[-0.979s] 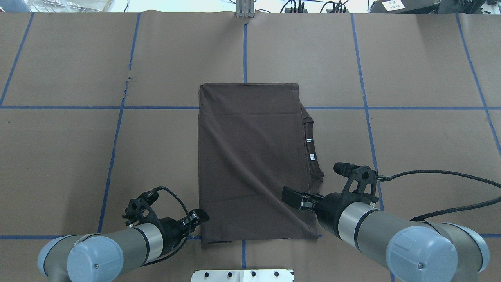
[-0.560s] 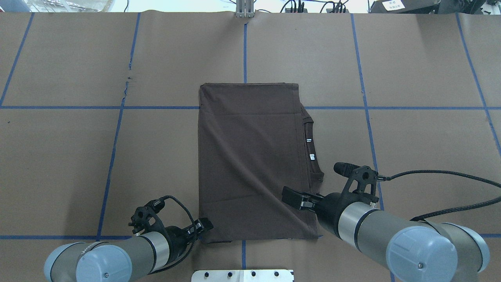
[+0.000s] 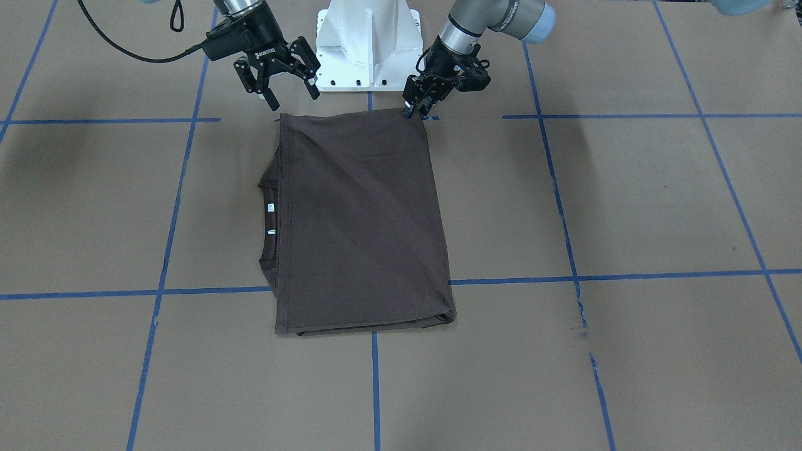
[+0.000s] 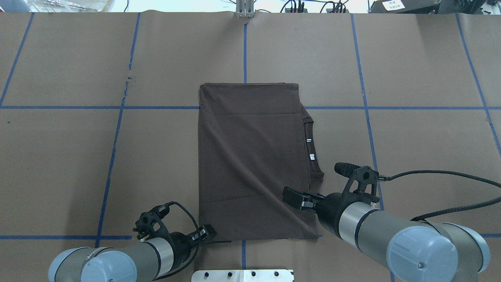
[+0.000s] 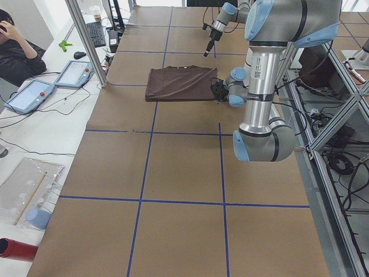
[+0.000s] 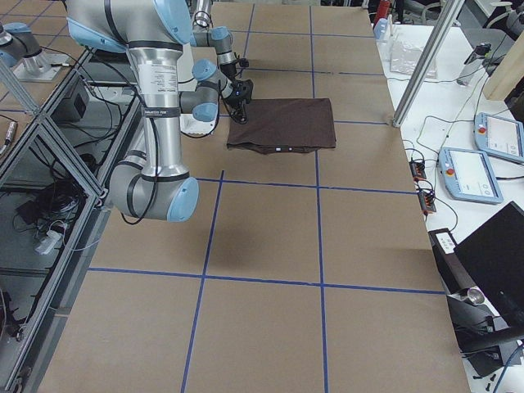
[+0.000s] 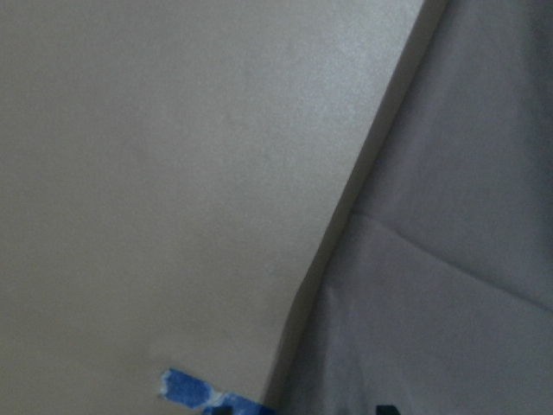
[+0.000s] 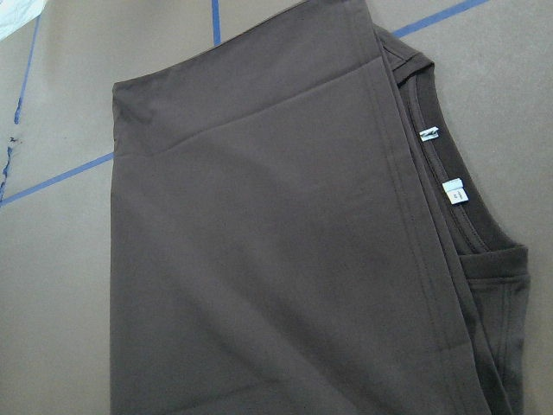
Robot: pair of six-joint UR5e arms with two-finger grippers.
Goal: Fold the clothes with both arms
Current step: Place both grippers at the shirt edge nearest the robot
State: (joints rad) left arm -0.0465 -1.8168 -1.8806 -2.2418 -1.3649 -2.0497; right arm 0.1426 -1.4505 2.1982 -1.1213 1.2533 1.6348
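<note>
Left arm's black two-finger claw (image 4: 206,232) sits at the near-left corner of the dark grey-brown T-shirt (image 4: 250,156); pinched or not, can't tell. Shirt's a folded rectangle by the brown papered table's (image 4: 78,156) near edge, ribbed collar (image 4: 316,166) peeking right, one diagonal crease. Probably another fold left. Right claw (image 4: 291,194) hovers spread open.

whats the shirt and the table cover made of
T-shirt: soft matte knit, probably cotton jersey; limp creases, ribbed collar. Table cover: looks like matte brown paper; ragged tear beside a blue tape line.
</note>
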